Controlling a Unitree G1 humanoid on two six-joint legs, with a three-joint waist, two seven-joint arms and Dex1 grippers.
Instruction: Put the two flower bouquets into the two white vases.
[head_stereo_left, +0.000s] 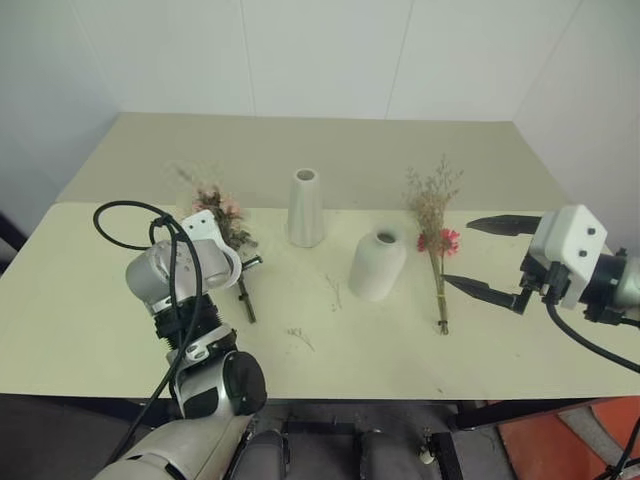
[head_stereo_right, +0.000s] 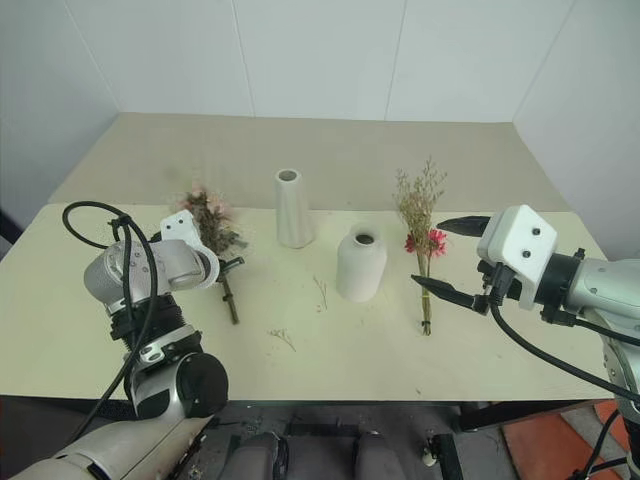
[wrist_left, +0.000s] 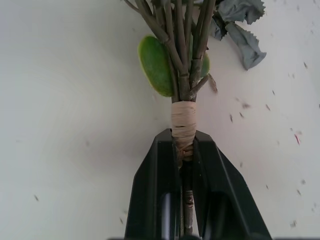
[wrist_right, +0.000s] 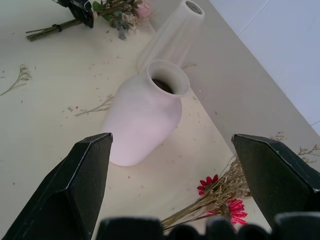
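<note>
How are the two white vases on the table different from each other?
The tall vase is slim and narrows toward its top; the round vase is shorter and fatter, with a small mouth on a short neck. The tall vase stands farther back on the table, the round vase nearer the robot and to its right. Both are matte white, upright and hold no flowers yet.

Right gripper (wrist_right: 170, 175) showed my two black fingers spread wide. Between them I saw rounded white vase (wrist_right: 142, 120) upright on table (wrist_right: 45, 60), tall slim vase (wrist_right: 172, 35) just beyond. Daisy bouquet (wrist_right: 220, 197) lay flat near fingers. Farther off, rose bouquet (wrist_right: 107, 12) lay with dark gripper (wrist_right: 81, 10) clamped on its stems. Loose dried twigs (wrist_right: 95, 106) scattered about.
</note>
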